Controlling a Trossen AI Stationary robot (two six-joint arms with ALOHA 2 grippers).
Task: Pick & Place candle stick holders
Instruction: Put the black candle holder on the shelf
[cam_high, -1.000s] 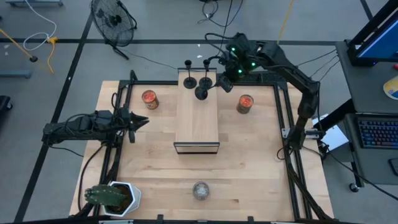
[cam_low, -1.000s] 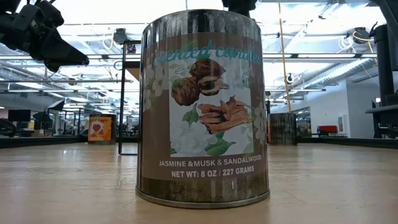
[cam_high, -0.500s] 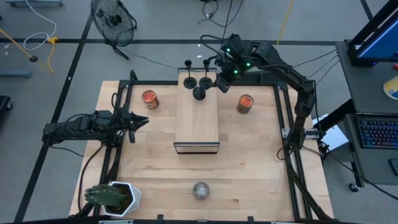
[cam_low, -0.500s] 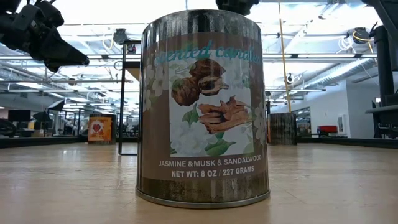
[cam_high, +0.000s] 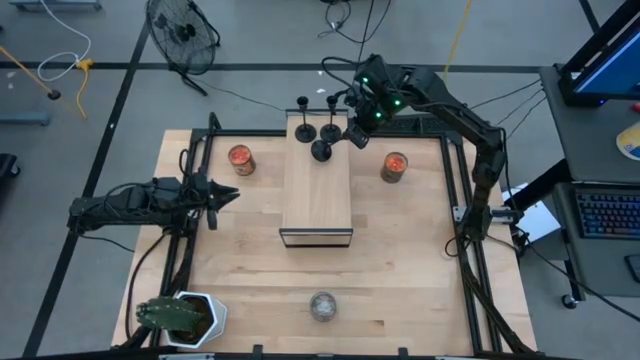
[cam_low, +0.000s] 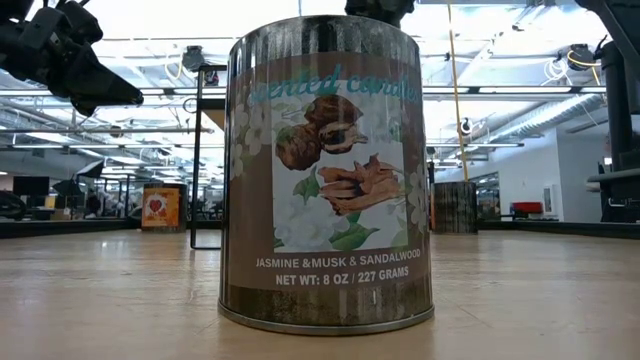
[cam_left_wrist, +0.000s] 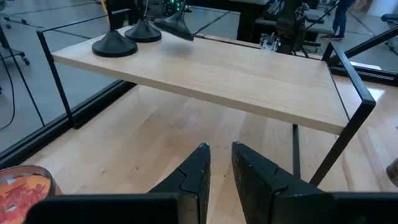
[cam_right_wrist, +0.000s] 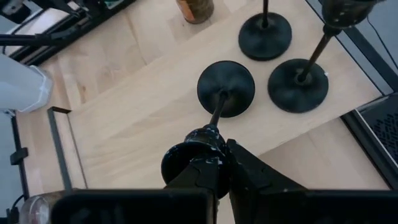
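Three matte-black candle stick holders are over the far end of a raised wooden shelf. Two of them stand upright on their disc bases; they also show in the right wrist view. My right gripper is shut on the third holder, which slants over the shelf. My left gripper hovers over the table left of the shelf, its fingers a narrow gap apart and empty. My right gripper pinches the third holder's top cup between its two fingers. It comes slanting down from the table's right and far side. The stem runs on away from the fingers, and the disc base is tilted close over the shelf top. I cannot tell whether the base touches it.
Two tins with orange-red tops stand left and right of the shelf. A shiny round tin stands near the front edge and fills the low view. A potted plant is at the near left corner.
My right gripper has shifted a little toward the table's left and far edge, staying shut on the third holder. The holder's base has moved slightly left over the shelf with it.
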